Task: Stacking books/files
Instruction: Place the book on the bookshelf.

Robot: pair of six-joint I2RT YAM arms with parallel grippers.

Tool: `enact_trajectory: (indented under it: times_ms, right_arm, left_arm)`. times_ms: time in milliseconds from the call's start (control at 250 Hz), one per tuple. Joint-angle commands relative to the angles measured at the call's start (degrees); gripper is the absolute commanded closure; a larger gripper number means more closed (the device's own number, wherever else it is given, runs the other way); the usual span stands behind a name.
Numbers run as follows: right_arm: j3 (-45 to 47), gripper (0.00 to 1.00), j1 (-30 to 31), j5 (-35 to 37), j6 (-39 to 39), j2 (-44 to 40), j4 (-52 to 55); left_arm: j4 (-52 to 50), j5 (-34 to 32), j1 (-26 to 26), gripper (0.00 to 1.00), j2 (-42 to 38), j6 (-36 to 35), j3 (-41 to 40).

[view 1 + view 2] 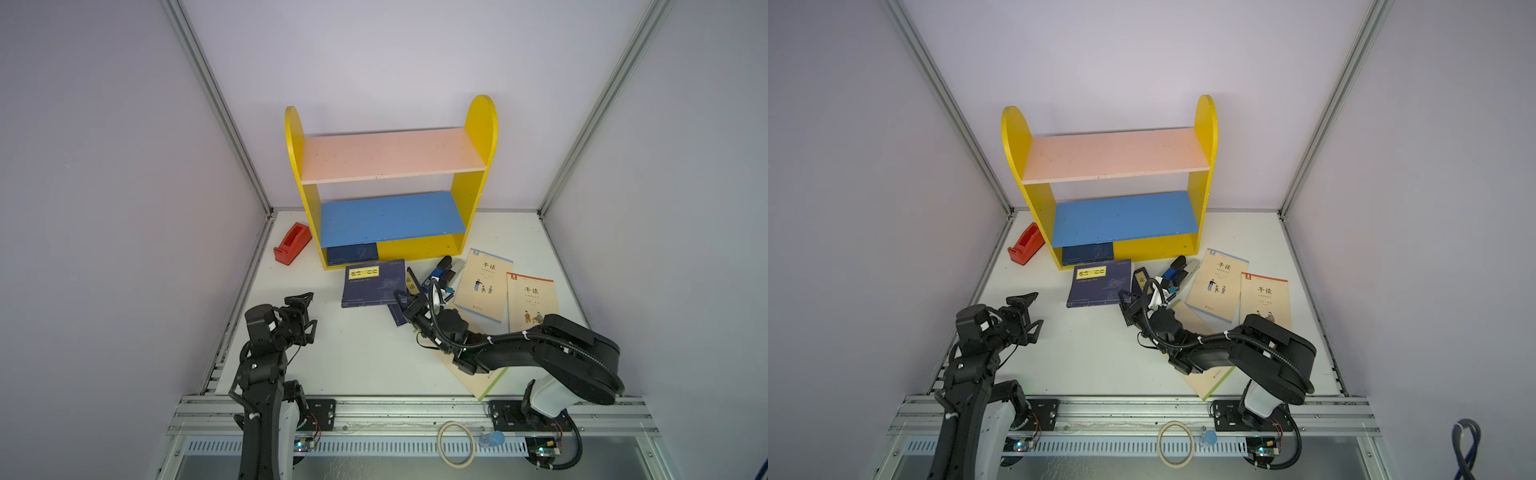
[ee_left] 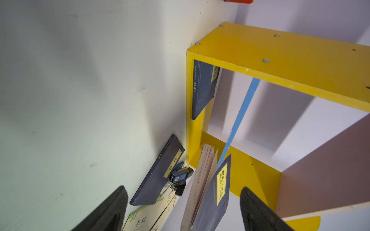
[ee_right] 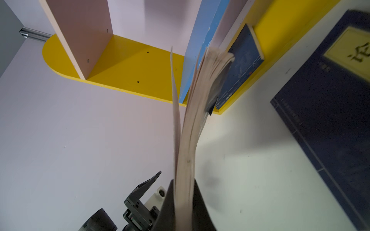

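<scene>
Nearest, one cream book [image 1: 478, 378] lies flat on the surface [image 1: 353, 353], partly under the right arm. Left pincer [image 1: 306, 312] spread wide, empty, hovering well left of the books. Right pincer [image 1: 405, 303] clenched on one edge of the held book [image 1: 372, 284]: navy, yellow label, thin paperback, floppy, with its pages fanning loose at the free end in both wrist views. It's off the surface and reaches from the pincer away and leftward toward the shelf [image 1: 473, 187], long side roughly along the shelf front. The right arm is nearer and already has it, so likely the carry step. Flat navy book [image 2: 156, 176] lies just beside the right pincer, touching the stapler [image 1: 440, 274]. Two more cream books [image 1: 484, 286] [image 1: 532, 301] lie flat further right, edges touching or overlapping, can't tell which. Farthest, shelved navy book [image 1: 351, 253] sits in the left of the shelf's bottom bay, just beyond the held one; probably the target, and the sagging pages may snag on the bay's edge.
</scene>
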State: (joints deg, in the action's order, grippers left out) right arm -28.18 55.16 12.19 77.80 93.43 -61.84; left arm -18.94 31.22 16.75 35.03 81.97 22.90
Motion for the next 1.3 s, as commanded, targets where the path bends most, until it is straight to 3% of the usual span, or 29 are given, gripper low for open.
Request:
enact_trajectory:
  times_ms: [0,204,408,680,968,1296]
  right_arm:
    - [0.2,1.00,-3.5,-9.4,1.1,3.2,-8.9]
    - [-7.2,1.00,-10.3,-21.1,4.6,15.3,-15.8]
    - [-16.4,1.00,-13.9,-25.0,7.7,25.3,-14.2]
    - [-25.7,1.00,-16.5,-26.0,9.9,30.8,-6.8]
    - [-33.2,1.00,-18.5,-25.2,6.2,32.1,1.3]
    - [-36.7,1.00,-19.5,-24.9,6.7,37.4,2.6]
  left_arm:
    - [6.3,-1.6,0.6,0.09,6.4,-6.9,3.8]
    - [13.8,-16.9,-7.1,0.06,13.5,-19.6,5.0]
    - [12.9,-28.7,-16.6,0.06,16.5,-27.4,8.1]
    - [14.3,-30.2,-17.1,0.05,14.1,-28.1,6.4]
    - [13.7,-31.1,-17.2,0.05,13.0,-28.4,6.4]
    - [13.1,-31.6,-17.2,0.05,13.2,-28.1,6.6]
